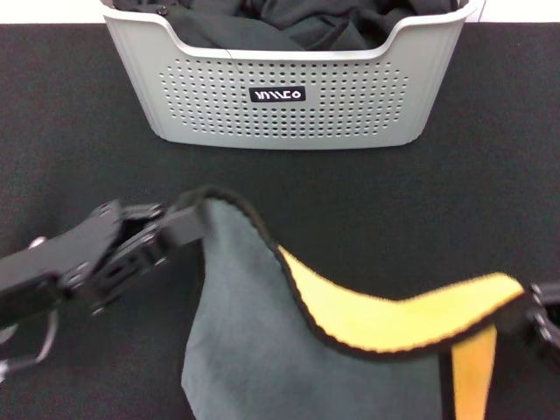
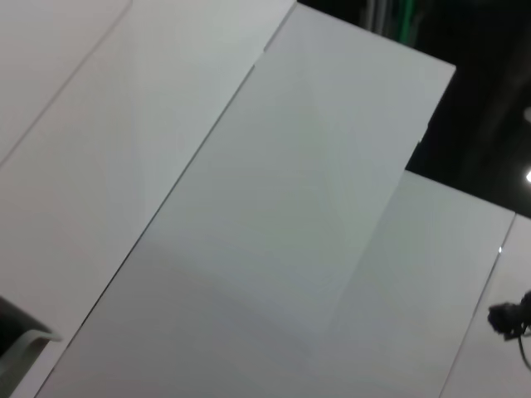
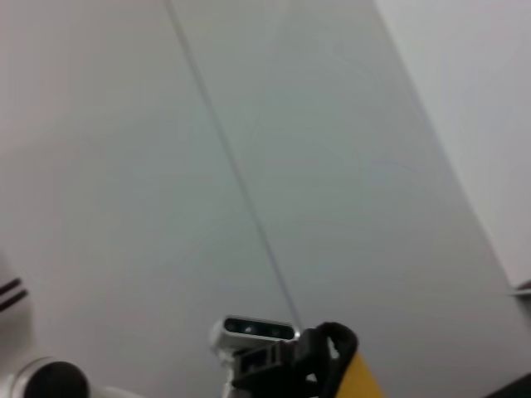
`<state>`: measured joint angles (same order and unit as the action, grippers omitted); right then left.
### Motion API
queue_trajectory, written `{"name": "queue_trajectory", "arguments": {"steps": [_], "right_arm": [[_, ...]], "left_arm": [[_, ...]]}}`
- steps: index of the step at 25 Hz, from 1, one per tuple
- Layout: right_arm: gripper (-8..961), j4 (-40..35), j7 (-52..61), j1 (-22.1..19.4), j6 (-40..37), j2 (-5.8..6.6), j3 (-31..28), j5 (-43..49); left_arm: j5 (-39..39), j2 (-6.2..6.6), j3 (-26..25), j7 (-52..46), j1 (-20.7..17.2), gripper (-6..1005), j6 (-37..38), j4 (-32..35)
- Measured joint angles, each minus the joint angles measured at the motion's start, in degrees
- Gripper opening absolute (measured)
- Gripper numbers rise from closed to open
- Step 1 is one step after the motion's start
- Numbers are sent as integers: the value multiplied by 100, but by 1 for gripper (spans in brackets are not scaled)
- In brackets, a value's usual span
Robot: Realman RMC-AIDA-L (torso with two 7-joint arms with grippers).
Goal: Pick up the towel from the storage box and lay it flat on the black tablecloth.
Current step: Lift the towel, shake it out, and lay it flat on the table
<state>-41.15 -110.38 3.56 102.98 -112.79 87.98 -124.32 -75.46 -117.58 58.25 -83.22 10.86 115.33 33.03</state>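
Towel (image 1: 254,332) is out of the storage box (image 1: 289,96), held spread above the black tablecloth (image 1: 490,175) toward the worktop's near edge, grey-green face showing w/ a yellow-orange fold on the right. Left gripper (image 1: 179,223) has its jaws pinching the towel's left corner. Right gripper (image 1: 535,308) sits at the right corner, jaws can't tell. Box stands at the far edge w/ black cloths (image 1: 297,22) inside.
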Motion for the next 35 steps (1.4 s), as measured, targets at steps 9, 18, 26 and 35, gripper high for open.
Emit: {"name": "queue_trajectory", "arguments": {"steps": [9, 18, 26, 35], "right_arm": [[8, 1920, -488, 1425, -331, -113, -342, 39], [8, 2096, -473, 1587, -1302, -93, -422, 27], [8, 2121, -464, 1612, -1862, -140, -575, 39], [8, 2102, -459, 1642, -1966, -180, -580, 41]], "left_arm": [[-720, -57, -183, 403, 1011, 21, -1368, -606], [-892, -153, -208, 367, 1335, 22, -2952, -631], [-932, -144, -190, 141, 1384, 22, -3427, -650], [-959, -191, -207, -5, 1316, 23, -4008, -694]]}}
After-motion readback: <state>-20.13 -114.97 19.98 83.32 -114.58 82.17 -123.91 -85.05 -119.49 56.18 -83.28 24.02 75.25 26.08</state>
